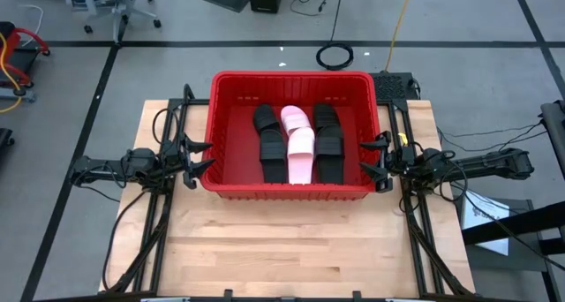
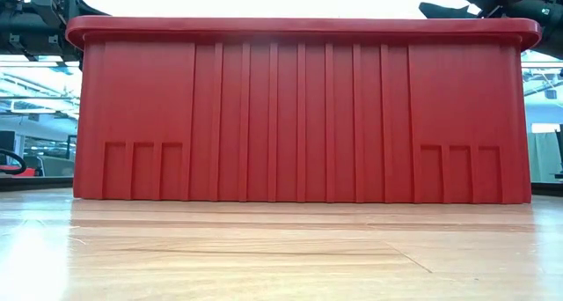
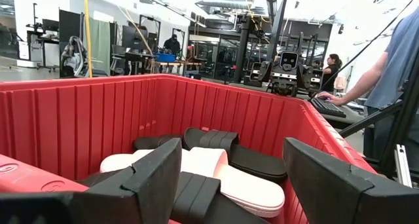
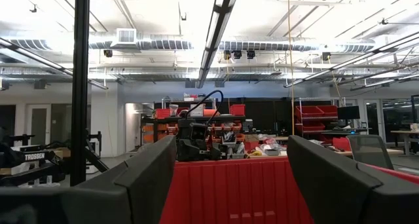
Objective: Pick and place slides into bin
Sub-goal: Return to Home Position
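The red bin (image 1: 231, 117) stands at the table's middle, toward the far edge. Inside lie several slides: black ones (image 1: 272, 147) on the left, two pale pink ones (image 1: 300, 152) in the middle, black ones (image 1: 328, 143) on the right. They also show in the left wrist view (image 3: 216, 175). My left gripper (image 1: 201, 156) is open and empty just outside the bin's left wall. My right gripper (image 1: 374, 156) is open and empty just outside the bin's right wall. In the low view only the bin's near wall (image 2: 299, 116) shows.
Bare wooden table (image 1: 291, 240) lies in front of the bin. Dark arm frames run along both table sides. A person (image 3: 386, 60) stands at a desk beyond the table's right side. Cables lie on the floor behind.
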